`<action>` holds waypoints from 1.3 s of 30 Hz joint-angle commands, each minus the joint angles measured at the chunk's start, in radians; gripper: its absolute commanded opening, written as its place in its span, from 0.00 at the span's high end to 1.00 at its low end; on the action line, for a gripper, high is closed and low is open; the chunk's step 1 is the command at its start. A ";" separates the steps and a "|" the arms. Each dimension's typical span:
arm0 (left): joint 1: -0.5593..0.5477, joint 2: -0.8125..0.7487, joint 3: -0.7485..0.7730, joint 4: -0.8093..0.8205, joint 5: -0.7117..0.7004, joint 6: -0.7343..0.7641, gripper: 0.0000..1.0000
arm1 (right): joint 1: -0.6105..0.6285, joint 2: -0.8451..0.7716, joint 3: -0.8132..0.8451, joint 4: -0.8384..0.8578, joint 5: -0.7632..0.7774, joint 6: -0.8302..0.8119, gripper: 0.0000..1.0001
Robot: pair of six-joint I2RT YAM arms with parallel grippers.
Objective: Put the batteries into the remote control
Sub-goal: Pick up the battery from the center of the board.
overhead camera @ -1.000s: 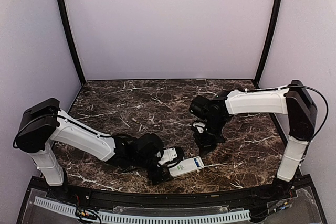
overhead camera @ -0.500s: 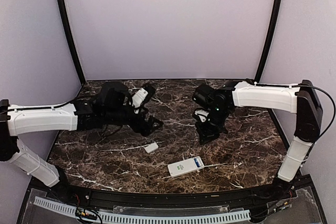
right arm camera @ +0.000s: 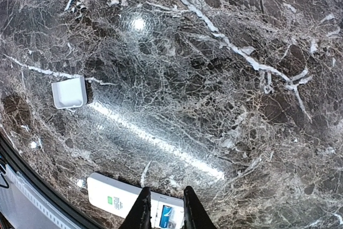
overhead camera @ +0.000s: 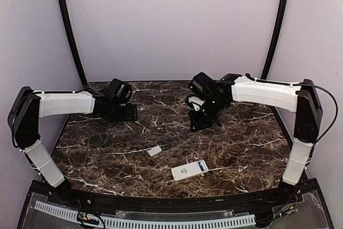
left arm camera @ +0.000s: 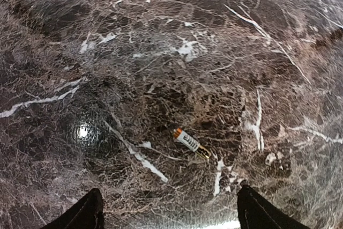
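Left gripper swung toward rear-left edge of table.

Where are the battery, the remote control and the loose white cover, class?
battery (left arm camera: 190, 142): left wrist view, middle of its label.
remote control (overhead camera: 185, 172): top external view, its white body.
loose white cover (right arm camera: 69, 93): right wrist view, its centre.

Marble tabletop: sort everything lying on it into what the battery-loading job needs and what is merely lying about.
Belongs to the job:
remote control, near the front edge
loose battery, seen in the left wrist view

Just lying about:
small white cover piece, apart from the remote and not named in the task
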 commanded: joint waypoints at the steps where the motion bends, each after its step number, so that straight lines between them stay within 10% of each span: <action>1: -0.004 0.098 0.147 -0.151 -0.168 -0.210 0.14 | 0.011 0.022 -0.007 0.064 -0.002 -0.009 0.80; 28: -0.036 0.407 0.331 -0.325 -0.113 -0.470 0.16 | 0.018 -0.026 -0.188 0.163 -0.043 0.032 0.82; 39: -0.047 0.451 0.316 -0.315 -0.121 -0.467 0.38 | 0.019 -0.032 -0.197 0.162 -0.037 0.035 0.83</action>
